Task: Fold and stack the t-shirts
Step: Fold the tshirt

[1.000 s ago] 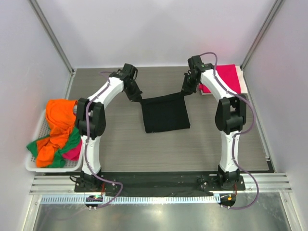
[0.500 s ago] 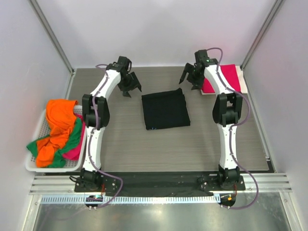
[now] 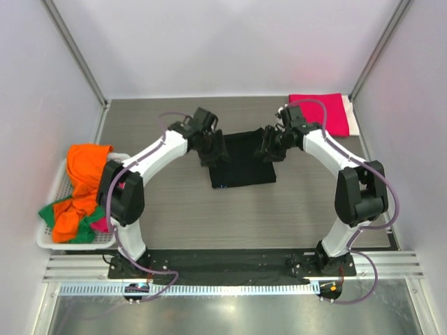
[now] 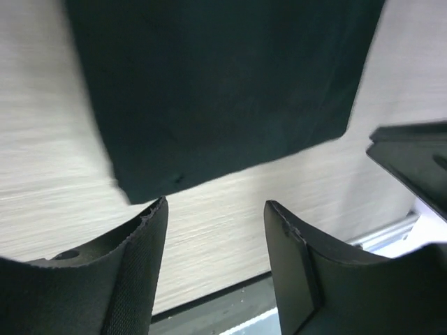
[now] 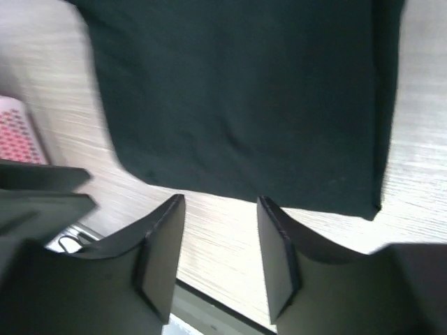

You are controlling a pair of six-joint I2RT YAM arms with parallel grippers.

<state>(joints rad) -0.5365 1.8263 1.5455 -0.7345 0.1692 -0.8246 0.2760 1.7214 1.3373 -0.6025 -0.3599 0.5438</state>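
Left gripper (image 3: 214,149) and right gripper (image 3: 268,148) spread wide, empty, over black t-shirt (image 3: 241,169) mid-frame (part-folded, I reckon); next I pinch its edges.

black t-shirt (image 4: 223,91), upper part cut off in both wrist views, left edge blurred

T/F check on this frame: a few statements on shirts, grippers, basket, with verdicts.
1. The folded black cloth t-shirt lies flat on the grey table. True.
2. The left gripper is shut on it. False: open, holding nothing.
3. The right gripper is open. True.
4. The folded crimson-pink cloth t-shirt is stacked on the black one. False: it lies apart, at the far right corner.
5. The white mesh basket is empty. False: a crumpled orange t-shirt and green t-shirt lie in it.
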